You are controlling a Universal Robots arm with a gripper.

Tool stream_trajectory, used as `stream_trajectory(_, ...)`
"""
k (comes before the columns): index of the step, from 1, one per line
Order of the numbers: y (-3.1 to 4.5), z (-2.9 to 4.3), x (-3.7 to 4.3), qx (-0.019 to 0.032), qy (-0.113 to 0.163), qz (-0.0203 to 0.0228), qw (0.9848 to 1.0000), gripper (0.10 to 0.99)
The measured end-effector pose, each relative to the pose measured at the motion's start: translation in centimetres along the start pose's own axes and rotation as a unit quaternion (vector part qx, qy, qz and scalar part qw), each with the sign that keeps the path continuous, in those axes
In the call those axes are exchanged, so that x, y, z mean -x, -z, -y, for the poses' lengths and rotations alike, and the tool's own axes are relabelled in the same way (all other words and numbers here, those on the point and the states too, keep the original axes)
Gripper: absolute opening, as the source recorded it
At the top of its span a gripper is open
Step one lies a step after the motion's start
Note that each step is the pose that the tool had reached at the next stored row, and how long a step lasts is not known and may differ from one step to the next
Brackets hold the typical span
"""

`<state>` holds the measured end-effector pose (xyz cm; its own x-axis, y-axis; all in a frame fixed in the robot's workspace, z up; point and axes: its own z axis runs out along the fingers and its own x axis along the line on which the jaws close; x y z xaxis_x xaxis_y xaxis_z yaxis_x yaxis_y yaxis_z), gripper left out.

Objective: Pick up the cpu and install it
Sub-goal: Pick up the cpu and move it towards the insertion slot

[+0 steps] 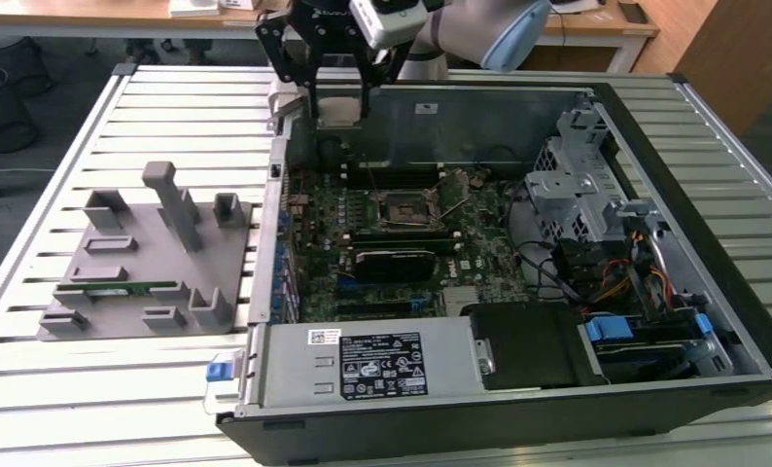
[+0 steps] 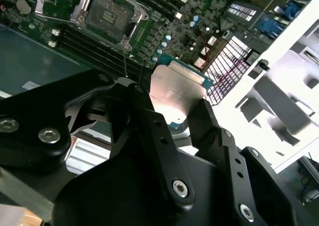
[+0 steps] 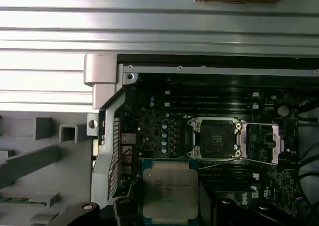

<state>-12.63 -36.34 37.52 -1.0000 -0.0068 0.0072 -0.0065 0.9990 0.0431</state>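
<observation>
First wrist view shows the cpu [image 3: 169,188] lying flat, its silver top facing the camera, with tiny grey writing too small to read. It is square, so no side is longer. The claw [image 2: 175,117] squeezes two of its edges and holds it in the air over the open computer case [image 1: 490,112], apart from the open socket [image 3: 218,136].

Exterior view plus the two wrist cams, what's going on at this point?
The arm's gripper is shut on the cpu, holding it by its edges in the air above the open computer case. In the exterior view it hangs over the case's far corner on that view's left. The socket on the motherboard lies open and empty, its retaining frame swung aside, so the cpu is not yet installed.
</observation>
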Motion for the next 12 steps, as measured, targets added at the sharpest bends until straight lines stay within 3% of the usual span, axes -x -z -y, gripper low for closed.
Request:
stream_trajectory(7, -0.07, -0.34, 1.67, 0.0000, 0.000, 0.0000, 1.0000, 0.541)
stream_trajectory(12, -0.13, -0.39, 3.35, 0.0000, 0.000, 0.0000, 1.0000, 0.541)
